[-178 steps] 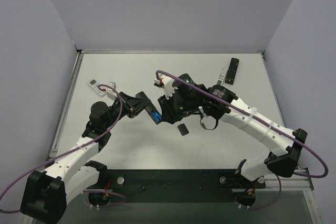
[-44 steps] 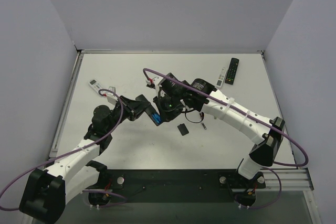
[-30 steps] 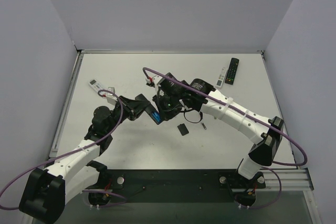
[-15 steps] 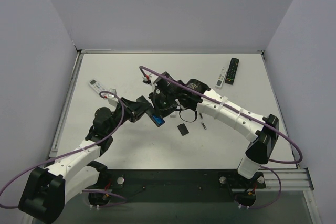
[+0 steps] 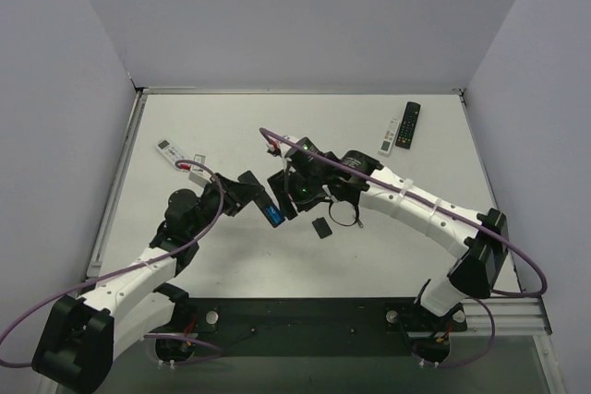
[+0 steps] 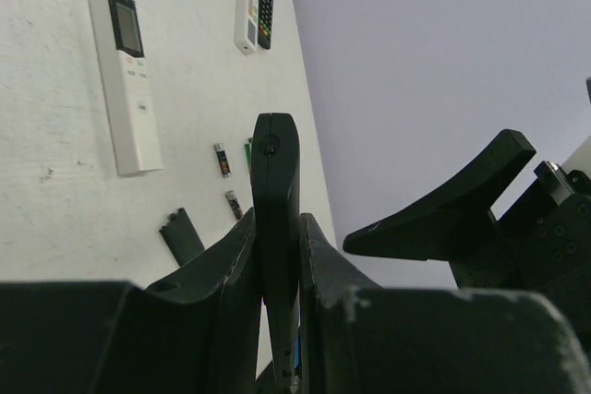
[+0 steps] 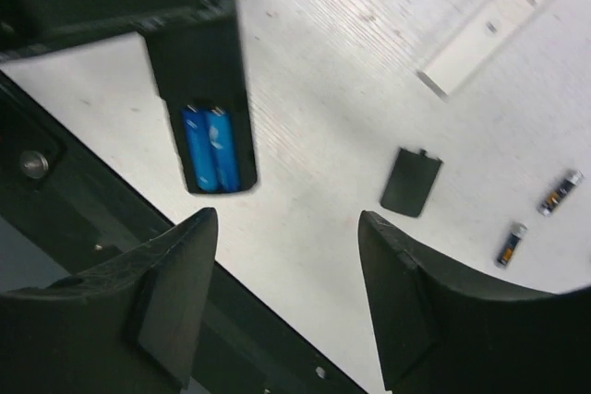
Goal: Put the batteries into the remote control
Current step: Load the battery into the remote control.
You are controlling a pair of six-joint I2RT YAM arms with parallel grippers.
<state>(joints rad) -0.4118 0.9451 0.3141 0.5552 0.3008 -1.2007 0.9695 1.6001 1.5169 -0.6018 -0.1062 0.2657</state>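
Note:
My left gripper (image 5: 255, 198) is shut on a black remote (image 5: 271, 210), held above the table with its open back up. Two blue batteries (image 7: 210, 148) lie side by side in its compartment. In the left wrist view the remote (image 6: 275, 182) stands edge-on between my fingers. My right gripper (image 5: 294, 197) is open and empty, hovering just right of the remote, its fingers (image 7: 175, 292) spread over bare table. The black battery cover (image 7: 412, 182) lies on the table, also in the top view (image 5: 321, 227). Two loose dark batteries (image 7: 561, 193) (image 7: 510, 244) lie beyond it.
A white remote (image 5: 173, 152) lies at the left. A white remote (image 5: 391, 135) and a black remote (image 5: 409, 124) lie side by side at the back right. In the left wrist view, three loose batteries (image 6: 222, 159) lie near the cover (image 6: 185, 235).
My right gripper has drawn back a little to the right of the remote. My left gripper has eased the remote slightly down, still holding it.

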